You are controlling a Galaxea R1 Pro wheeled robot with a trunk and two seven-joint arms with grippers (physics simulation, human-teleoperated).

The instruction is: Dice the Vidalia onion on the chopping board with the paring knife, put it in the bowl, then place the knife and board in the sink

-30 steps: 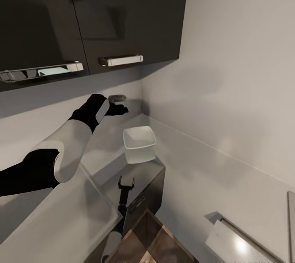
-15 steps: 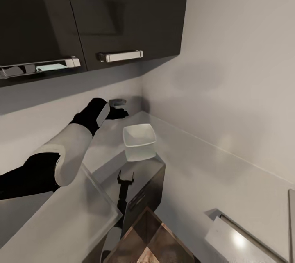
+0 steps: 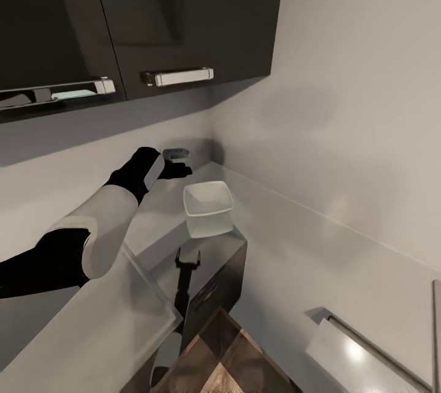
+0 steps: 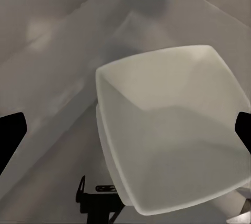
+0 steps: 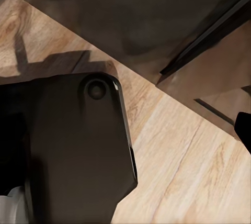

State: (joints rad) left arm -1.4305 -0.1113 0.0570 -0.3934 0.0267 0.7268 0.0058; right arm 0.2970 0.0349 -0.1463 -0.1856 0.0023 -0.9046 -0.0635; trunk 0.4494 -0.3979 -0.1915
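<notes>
Left gripper point(image 3: 179, 168) held out above the countertop point(image 3: 98, 325) near its far corner, jaws spread wide with nothing between them, fingertips point(image 4: 10, 132) dark at the frame sides of the left wrist view. Directly under it the bowl point(image 4: 170, 130), white, squarish, empty, sitting near the counter's end edge by the corner; likely lined up as drop-off spot for diced onion, though nothing carried now. Right gripper point(image 3: 188, 260) down low beyond the counter's end, in front of the dark cabinet point(image 3: 214, 286), apparently parked idle; two prongs up and apart, so read as open. Right wrist view: wooden floor point(image 5: 178, 166) and dark robot housing point(image 5: 73, 145). Upper cabinets point(image 3: 184, 13) with chrome handles overhead. No brands, labels or readable writing anywhere.
</notes>
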